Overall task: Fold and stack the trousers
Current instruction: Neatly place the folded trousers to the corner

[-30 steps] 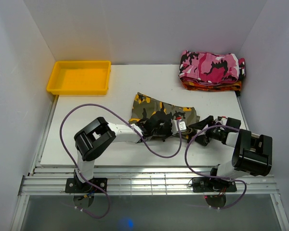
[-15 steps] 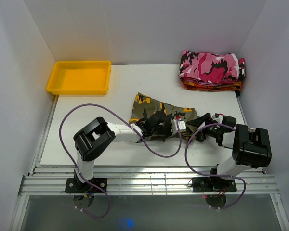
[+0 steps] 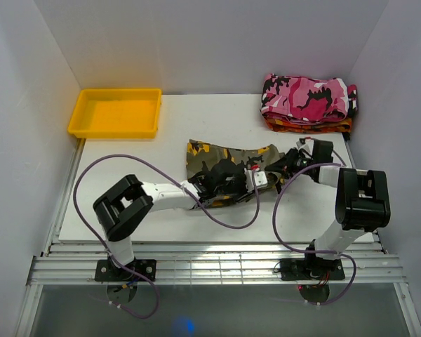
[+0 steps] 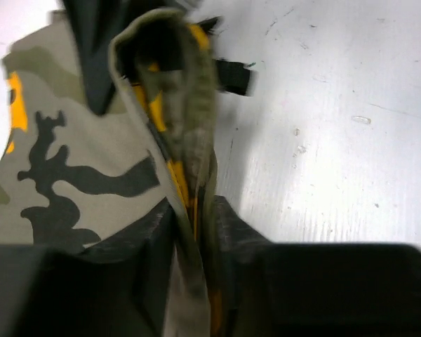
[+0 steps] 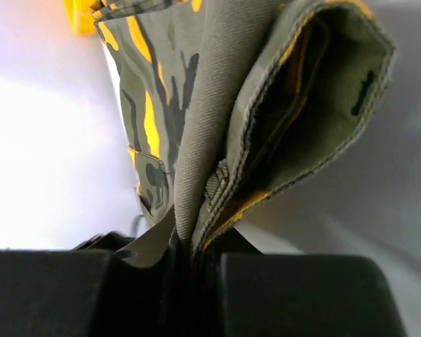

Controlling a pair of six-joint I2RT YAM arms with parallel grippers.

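trousers (image 5: pixel 205 105) in right tool (image 5: pixel 196 247) (pinched)

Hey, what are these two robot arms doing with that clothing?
Both arms are working on the olive, black and yellow camouflage trousers, bunched on the white table. The left gripper and the right gripper each pinch a fold of it. A pink camouflage garment lies on an orange-red garment in the far right corner; the trousers are not stacked there yet.

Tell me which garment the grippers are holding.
The olive-and-yellow camouflage trousers, mid-table; the pink camouflage garment and the orange-red garment under it sit stacked, far right.
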